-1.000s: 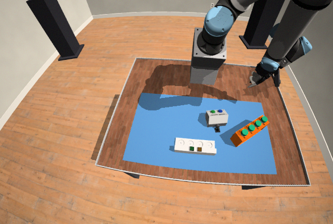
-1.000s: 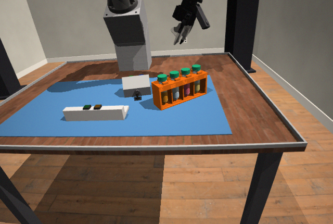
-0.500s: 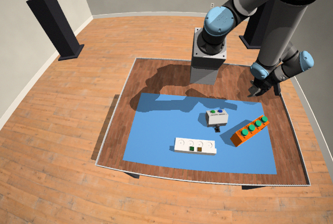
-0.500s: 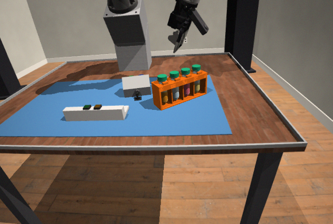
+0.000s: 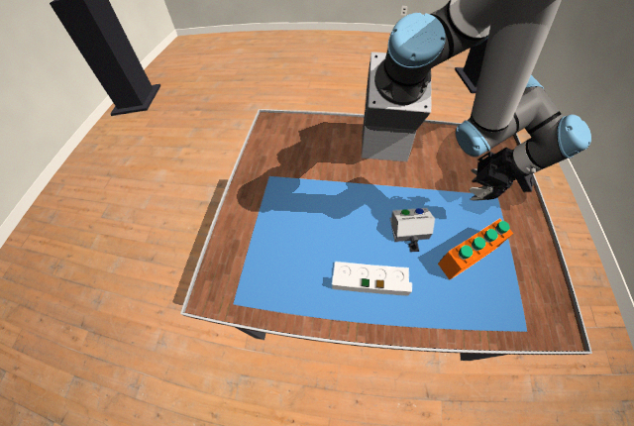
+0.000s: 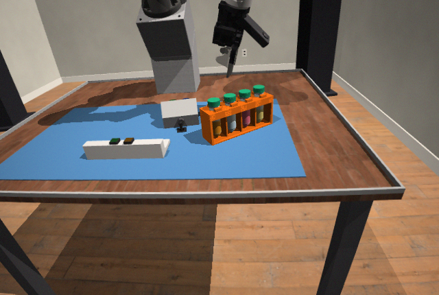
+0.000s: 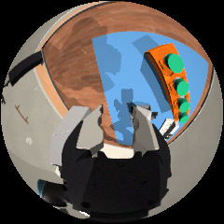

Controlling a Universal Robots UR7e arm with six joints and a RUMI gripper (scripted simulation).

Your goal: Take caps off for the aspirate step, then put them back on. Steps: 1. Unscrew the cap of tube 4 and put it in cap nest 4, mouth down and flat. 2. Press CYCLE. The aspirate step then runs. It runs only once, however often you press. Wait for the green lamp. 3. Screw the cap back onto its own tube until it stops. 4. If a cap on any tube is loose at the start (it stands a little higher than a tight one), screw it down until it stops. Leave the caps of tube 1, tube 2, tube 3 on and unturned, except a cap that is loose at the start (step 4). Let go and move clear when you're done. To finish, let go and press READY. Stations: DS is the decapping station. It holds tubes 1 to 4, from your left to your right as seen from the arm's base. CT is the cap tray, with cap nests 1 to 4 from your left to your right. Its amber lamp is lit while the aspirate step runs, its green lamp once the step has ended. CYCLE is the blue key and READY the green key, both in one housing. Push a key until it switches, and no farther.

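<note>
So the gripper [image 5: 476, 192] [image 6: 228, 75] [image 7: 117, 105] is partly open, nothing in it, hovering above the table. Tube 4's cap sits on its tube in the orange decapping station [image 5: 453, 268] [image 6: 206, 125] [image 7: 160, 54], key housing [image 5: 413, 227] [image 6: 180, 112] nearby.

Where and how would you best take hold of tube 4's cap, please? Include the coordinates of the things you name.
Grip the cap [image 5: 466, 251] [image 6: 213, 102] [image 7: 183, 118] by its round side, I'd suggest from straight above, fingers across the row: it stands upright above the rack [image 5: 450, 268] [image 6: 206, 125] [image 7: 159, 55], with a neighbour along the row.

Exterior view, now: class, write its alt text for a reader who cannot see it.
Four green-capped tubes stand in an orange rack on a blue mat. Behind it, a robot arm's open, empty fingers hang; a white tray lies to the rack's left.
</note>
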